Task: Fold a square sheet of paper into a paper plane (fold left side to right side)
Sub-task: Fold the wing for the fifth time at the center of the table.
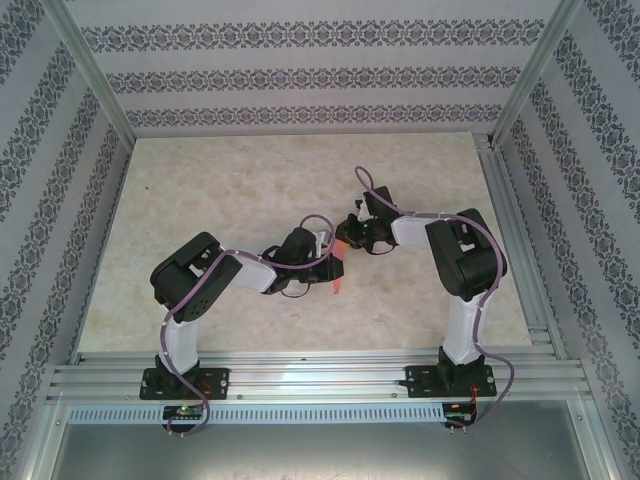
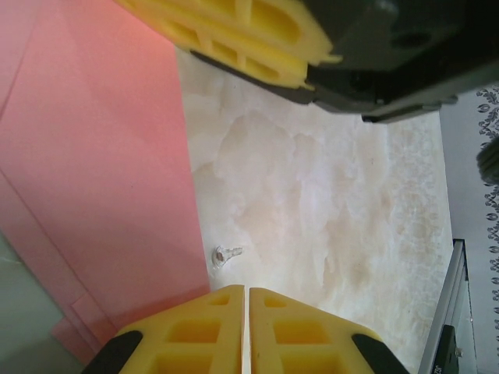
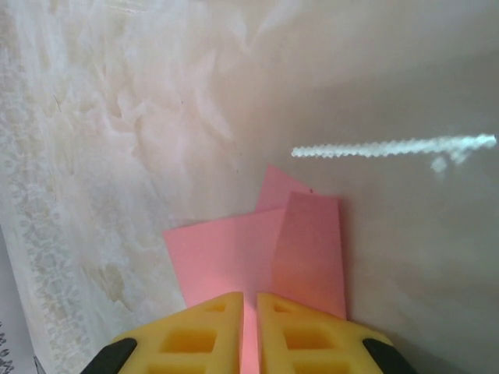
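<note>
Surface [image 1: 200, 190]: far half and both flanks bare, passable. Centre blocked: left arm [image 1: 200, 275] and right arm [image 1: 460, 255] converge tip to tip, pink-red paper sheet [image 1: 339, 265] held between them. Bounds: patterned walls [image 1: 300, 75] on three sides, aluminium rails [image 1: 515, 230] along right and near edges

**Around the workspace**

We see a pale, marbled tabletop [image 1: 220, 200] across the middle of the top view, walled on three sides by white wallpaper [image 1: 300, 70] with dark floral bands. Aluminium posts [image 1: 95, 70] slant in from the upper corners, and ribbed aluminium rails [image 1: 320, 375] cross the lower part, above a grey metal sheet [image 1: 320, 450]. In the left wrist view, a small shiny screw [image 2: 226, 253] lies on the tabletop, lower centre-left. In the right wrist view, a bright jagged streak of reflected light [image 3: 390, 146] runs across the upper right.
</note>
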You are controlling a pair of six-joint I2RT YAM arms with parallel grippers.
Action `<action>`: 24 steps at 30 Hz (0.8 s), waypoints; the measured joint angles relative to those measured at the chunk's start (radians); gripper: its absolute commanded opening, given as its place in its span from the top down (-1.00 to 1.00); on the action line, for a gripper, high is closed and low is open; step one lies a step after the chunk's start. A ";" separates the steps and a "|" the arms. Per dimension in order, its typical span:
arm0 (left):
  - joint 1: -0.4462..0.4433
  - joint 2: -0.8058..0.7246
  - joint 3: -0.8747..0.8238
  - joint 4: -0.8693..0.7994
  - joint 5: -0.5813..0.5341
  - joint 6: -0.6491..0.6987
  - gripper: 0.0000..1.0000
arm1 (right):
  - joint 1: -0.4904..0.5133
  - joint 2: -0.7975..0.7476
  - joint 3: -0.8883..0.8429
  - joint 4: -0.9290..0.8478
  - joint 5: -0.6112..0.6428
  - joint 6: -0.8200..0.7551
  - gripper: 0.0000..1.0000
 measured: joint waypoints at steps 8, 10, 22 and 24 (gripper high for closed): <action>0.001 0.000 -0.006 0.010 0.000 -0.004 0.77 | -0.033 0.049 0.079 0.003 0.062 -0.027 0.72; 0.001 0.000 -0.006 0.011 0.000 -0.004 0.78 | -0.035 0.059 0.097 -0.010 0.068 -0.030 0.72; 0.001 -0.010 -0.024 0.016 0.023 -0.015 0.77 | -0.089 0.065 0.163 -0.059 0.207 -0.107 0.66; 0.001 -0.010 -0.026 0.016 0.030 -0.018 0.77 | -0.108 0.036 0.159 -0.069 0.228 -0.120 0.67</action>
